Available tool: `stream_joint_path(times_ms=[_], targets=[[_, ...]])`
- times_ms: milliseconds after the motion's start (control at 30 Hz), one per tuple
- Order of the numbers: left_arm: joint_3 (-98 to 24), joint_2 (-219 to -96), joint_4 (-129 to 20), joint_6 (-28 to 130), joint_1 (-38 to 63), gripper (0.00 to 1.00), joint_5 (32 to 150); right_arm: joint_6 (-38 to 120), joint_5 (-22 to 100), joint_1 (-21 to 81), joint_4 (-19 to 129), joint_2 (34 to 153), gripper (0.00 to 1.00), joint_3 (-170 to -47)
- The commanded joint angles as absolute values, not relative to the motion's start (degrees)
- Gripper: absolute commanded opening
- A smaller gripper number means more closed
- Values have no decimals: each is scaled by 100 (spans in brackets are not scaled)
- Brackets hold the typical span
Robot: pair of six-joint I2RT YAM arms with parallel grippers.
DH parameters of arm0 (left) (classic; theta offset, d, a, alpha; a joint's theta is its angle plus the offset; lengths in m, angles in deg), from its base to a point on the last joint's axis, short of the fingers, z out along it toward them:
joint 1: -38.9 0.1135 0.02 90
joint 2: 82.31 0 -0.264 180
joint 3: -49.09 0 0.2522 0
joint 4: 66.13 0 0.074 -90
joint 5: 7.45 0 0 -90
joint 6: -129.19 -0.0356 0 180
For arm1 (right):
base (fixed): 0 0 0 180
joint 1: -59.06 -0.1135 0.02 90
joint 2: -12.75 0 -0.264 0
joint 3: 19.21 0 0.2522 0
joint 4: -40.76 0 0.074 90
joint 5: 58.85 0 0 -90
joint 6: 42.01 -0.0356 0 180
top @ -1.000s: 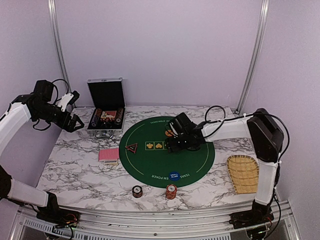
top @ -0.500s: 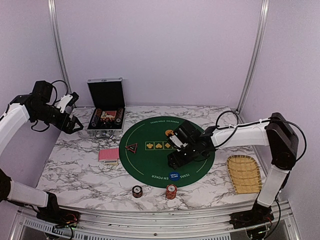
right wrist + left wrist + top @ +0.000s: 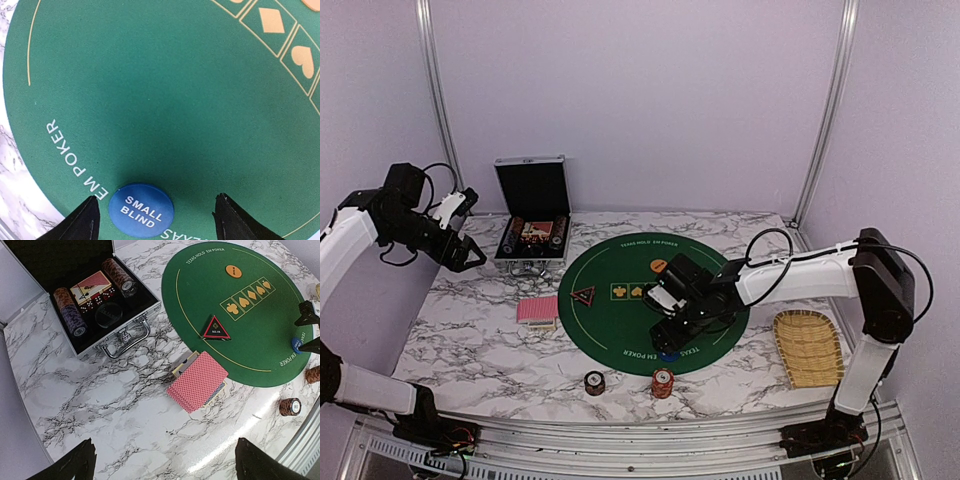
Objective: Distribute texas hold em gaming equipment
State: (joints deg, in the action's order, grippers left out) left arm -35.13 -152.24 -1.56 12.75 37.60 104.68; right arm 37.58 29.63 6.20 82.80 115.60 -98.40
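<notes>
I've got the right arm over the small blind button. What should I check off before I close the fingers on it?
1. Right gripper open: ok.
2. Blue small blind disc between the fingers: ok, though nearer one finger.
3. Fingers low enough to grip it: cannot tell.
4. Nothing crowding the disc on the green mat: ok.
5. Chip stack apart from the gripper: ok.
6. Left gripper away from the mat: ok.

Top view high behind, left wrist far overhead, right wrist close, all sharing mat (image 3: pixel 610 318)
</notes>
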Motion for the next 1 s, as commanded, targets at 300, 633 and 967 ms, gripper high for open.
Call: stream_joint_path(times_ms=[300,633,967], targets=[[-3549,-15281,80,1247,3754,99,10602,3712,2403,546,8454,11699,71,-9862],[-3489,-15376,81,1126,3758,99,10614,3450,2086,560,8703,11522,69,-9557],[-3556,-15438,111,1134,3754,99,10594,3314,1981,817,8731,11235,66,-9322]])
